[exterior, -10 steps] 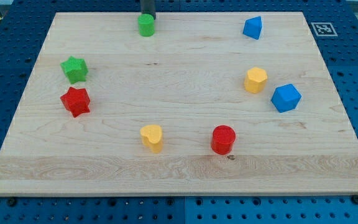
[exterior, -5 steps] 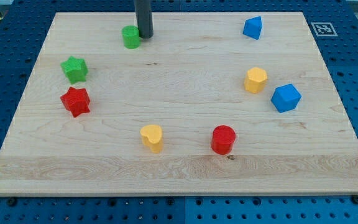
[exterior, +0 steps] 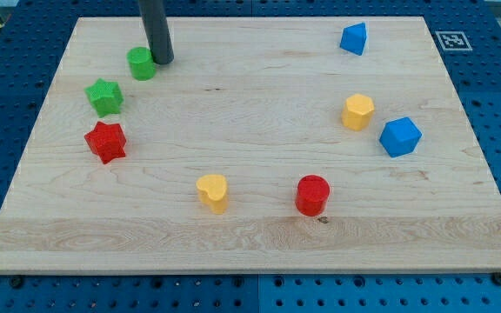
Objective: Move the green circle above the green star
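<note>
Item: green circle (exterior: 141,63). We have pushed it from the board's top edge, near centre, toward eight o'clock; it now sits near the green star (exterior: 104,96), at about one o'clock from it, the two apart but close.

Item: my tip (exterior: 163,61). It presses the circle's three-o'clock side, touching or nearly so. We carry no jaws, so nothing is clenched or released; the rod only pushes.

Item: red star (exterior: 105,141). At six o'clock from the green star, unmoved.

Item: yellow heart (exterior: 212,191) and red cylinder (exterior: 312,195). Low on the wooden board (exterior: 250,235), unmoved.

Item: yellow hexagon (exterior: 357,111), large blue block (exterior: 399,136), small blue block (exterior: 353,38). On the three-o'clock half of the board, unmoved.

Judgement: the travel has closed most of the gap. The circle stands slightly toward three o'clock of the spot directly above the star, so we reckon a short further nudge toward nine o'clock remains. Risk: overshoot, or bumping the star.
</note>
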`<action>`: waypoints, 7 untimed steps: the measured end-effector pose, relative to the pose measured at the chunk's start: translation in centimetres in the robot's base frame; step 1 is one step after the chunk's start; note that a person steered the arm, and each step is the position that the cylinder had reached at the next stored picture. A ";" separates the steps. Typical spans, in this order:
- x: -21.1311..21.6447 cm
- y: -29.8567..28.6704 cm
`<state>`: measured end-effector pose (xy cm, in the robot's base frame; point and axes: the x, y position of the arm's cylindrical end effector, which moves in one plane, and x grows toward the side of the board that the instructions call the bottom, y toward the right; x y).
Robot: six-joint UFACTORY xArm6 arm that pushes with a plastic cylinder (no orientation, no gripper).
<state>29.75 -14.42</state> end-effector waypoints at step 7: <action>1.3 -2.3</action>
